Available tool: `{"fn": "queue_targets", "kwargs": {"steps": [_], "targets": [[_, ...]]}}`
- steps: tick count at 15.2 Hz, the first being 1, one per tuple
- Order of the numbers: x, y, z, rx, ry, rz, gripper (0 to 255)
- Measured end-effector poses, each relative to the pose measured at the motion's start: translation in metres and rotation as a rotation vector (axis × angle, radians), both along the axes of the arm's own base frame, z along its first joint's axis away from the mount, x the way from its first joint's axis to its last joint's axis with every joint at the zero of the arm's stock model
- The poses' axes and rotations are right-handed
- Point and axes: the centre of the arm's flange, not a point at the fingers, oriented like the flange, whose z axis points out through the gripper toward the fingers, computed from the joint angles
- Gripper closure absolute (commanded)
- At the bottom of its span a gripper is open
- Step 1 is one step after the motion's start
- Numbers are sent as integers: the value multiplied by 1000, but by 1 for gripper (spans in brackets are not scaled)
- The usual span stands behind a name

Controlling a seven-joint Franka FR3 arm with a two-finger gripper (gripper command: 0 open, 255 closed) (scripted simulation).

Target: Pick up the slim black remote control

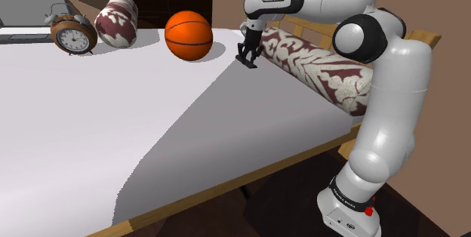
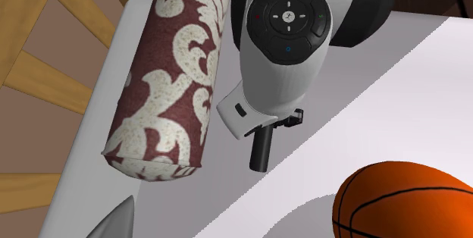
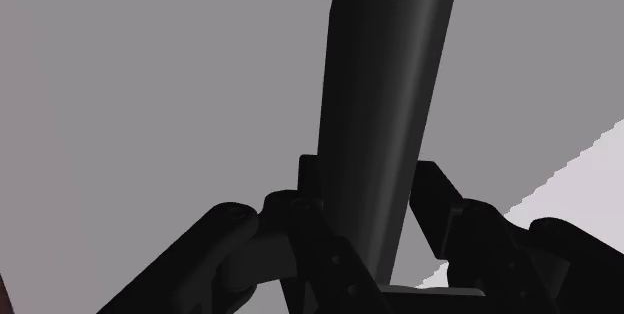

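The slim black remote lies on the grey-white bed, in the shaded strip beside a patterned bolster. My gripper is straight above it, and both black fingers press against its long sides near one end. In the shoulder view the gripper points down at the remote, close to the bolster. Seen in the second exterior view, the remote sticks out from under the white hand. I cannot tell whether it rests on the bed or hangs just clear of it.
A dark red and cream bolster lies along the wooden headboard, right beside the gripper. An orange basketball sits a short way to the shoulder view's left. Farther off are a second rolled pillow, an alarm clock and a laptop.
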Motion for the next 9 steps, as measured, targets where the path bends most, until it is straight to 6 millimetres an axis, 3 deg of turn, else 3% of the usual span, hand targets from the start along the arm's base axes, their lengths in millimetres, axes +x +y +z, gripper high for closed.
{"fn": "queue_targets", "kwargs": {"steps": [9], "targets": [[0, 0, 45, 0, 0, 0, 255]]}}
